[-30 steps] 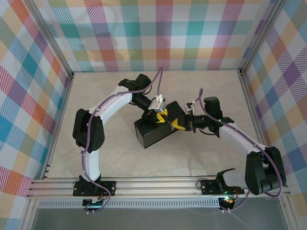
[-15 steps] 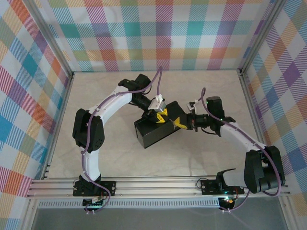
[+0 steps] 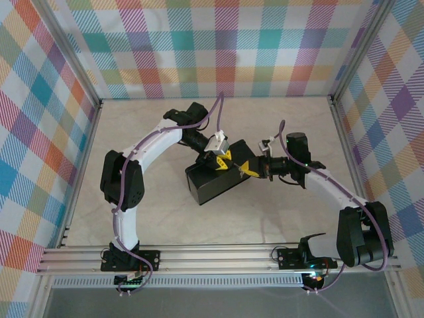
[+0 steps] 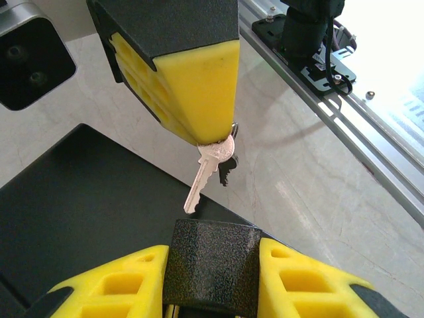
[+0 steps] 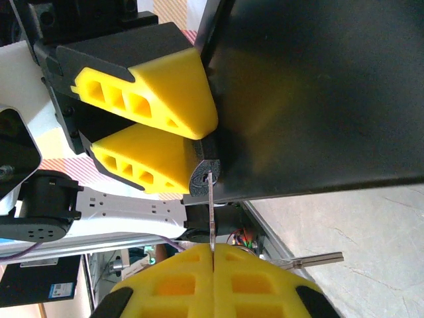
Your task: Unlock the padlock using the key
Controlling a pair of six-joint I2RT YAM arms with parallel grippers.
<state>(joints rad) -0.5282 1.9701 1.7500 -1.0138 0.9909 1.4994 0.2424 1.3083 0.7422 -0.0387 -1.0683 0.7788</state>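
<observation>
My left claw (image 5: 207, 142) pinches the padlock (image 4: 212, 262) over the box (image 4: 79, 199), keyhole facing my right claw (image 5: 213, 255), which is pressed tight on the key (image 4: 207, 169) (a spare (image 5: 318, 258) splays off beside it), blade tip at the slot, lined up to slide in.

1. Top external: fixed above and behind the arm bases (image 3: 130, 255), looking down over the whole desk (image 3: 265, 218); distant.
2. Left wrist: close-up, facing the near rail (image 4: 371, 142).
3. Right wrist: close-up, facing the left arm (image 5: 119, 205); both wrist views share the key (image 5: 211, 212) and box (image 5: 318, 93).
</observation>
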